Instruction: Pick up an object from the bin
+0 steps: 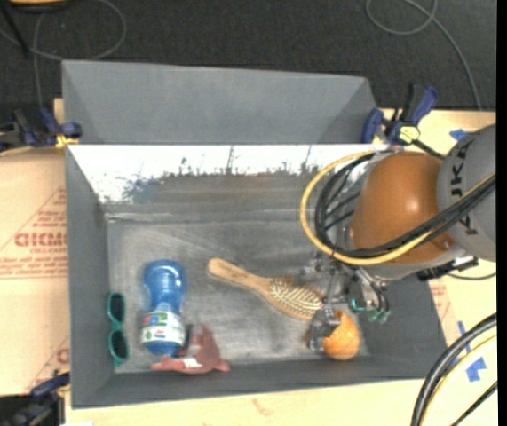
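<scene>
Parked at round orange ball (344, 343), grey metal bin's (217, 122) front-right corner, beside wooden hairbrush (271, 288). Couldn't tell jaws' state. Cd've squirted ball away w/ off-centre pinch.

One each: bottle (162, 313), hairbrush (266, 287), sunglasses (116, 329), orange ball (344, 343), red toy (195, 355).

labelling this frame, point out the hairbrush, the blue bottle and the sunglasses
wooden hairbrush (266, 287), camera view, where handle meets head
blue bottle (162, 307), camera view, blue body above the label
teal sunglasses (114, 327), camera view, bridge between the lenses
</scene>
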